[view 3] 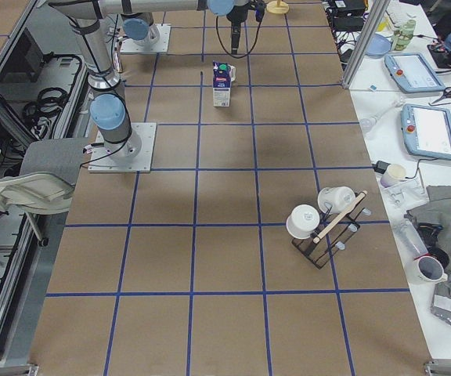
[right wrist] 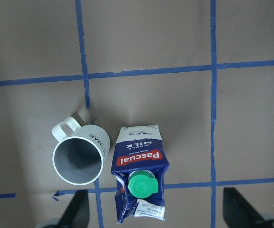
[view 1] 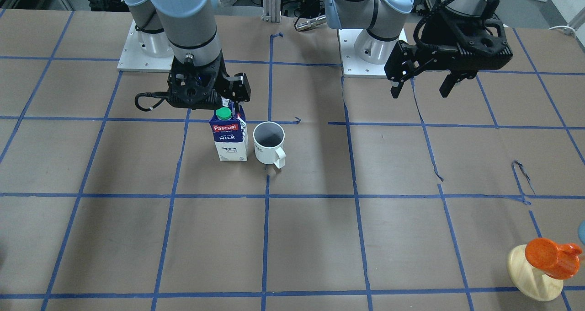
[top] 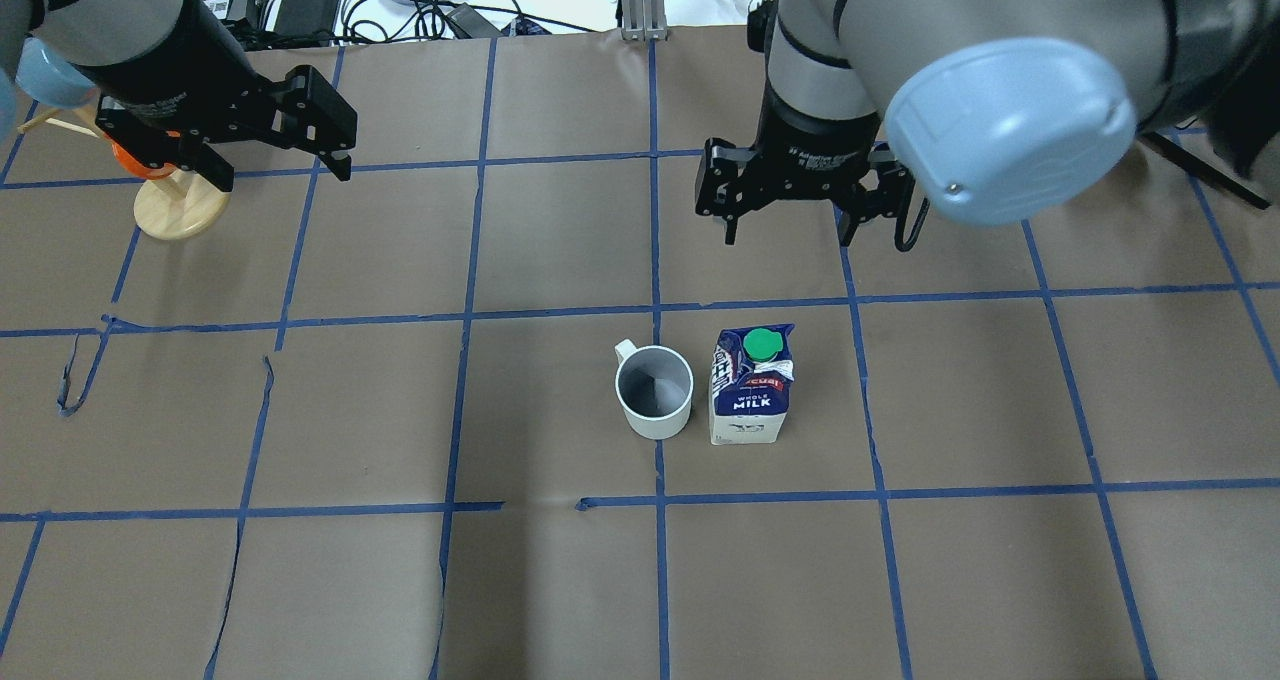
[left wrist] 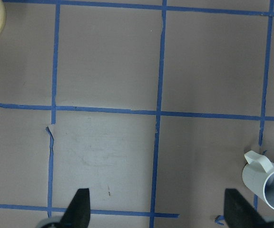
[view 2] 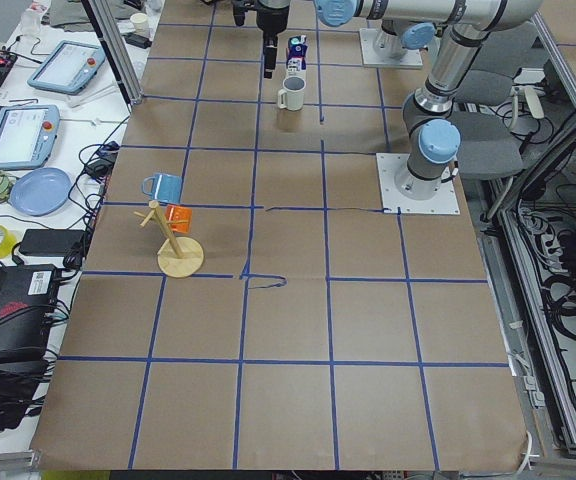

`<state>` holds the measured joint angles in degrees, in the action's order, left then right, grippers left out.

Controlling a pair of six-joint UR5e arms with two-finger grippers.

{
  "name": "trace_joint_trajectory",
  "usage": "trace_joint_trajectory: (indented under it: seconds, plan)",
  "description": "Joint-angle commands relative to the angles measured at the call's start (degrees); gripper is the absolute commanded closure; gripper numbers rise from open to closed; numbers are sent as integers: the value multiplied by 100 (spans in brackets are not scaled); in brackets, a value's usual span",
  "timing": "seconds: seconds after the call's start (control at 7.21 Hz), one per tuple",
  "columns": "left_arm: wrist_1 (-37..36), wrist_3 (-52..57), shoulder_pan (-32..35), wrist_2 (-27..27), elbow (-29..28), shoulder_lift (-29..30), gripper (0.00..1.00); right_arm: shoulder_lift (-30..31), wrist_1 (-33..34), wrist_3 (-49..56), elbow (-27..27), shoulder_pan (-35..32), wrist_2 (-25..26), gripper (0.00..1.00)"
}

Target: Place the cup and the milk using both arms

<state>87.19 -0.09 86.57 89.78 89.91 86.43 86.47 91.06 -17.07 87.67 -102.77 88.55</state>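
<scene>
The white cup (view 1: 268, 142) with a dark grey inside stands upright on the table, its handle toward the far side from the robot. The navy and white milk carton (view 1: 229, 137) with a green cap stands upright beside it, close but apart. Both also show in the overhead view, the cup (top: 655, 392) left of the milk (top: 752, 388). My right gripper (top: 790, 230) is open and empty, raised above the table just beyond the milk; its wrist view looks down on the milk (right wrist: 139, 180) and cup (right wrist: 80, 159). My left gripper (top: 280, 165) is open and empty, raised far to the left of the cup.
A wooden mug tree (top: 175, 200) with an orange mug stands at the table's far left, clear of the left arm. A black rack with white cups (view 3: 323, 223) stands toward the table's right end. Blue tape lines grid the brown table.
</scene>
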Motion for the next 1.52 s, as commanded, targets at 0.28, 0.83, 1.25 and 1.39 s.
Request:
trace_joint_trajectory:
  seconds: [0.28, 0.83, 1.25, 1.39]
  plan:
    - [0, 0, 0, -13, 0, 5, 0, 220, -115, 853, -373, 827, 31, 0]
    - [0, -9, 0, -13, 9, 14, 0, 282, 79, 881, -321, 811, -13, 0]
    - [0, 0, 0, -22, 9, 5, 0, 282, 79, 864, -312, 794, -74, 0]
    - [0, 0, 0, -22, 0, 5, 0, 282, 79, 872, -312, 794, -57, 0]
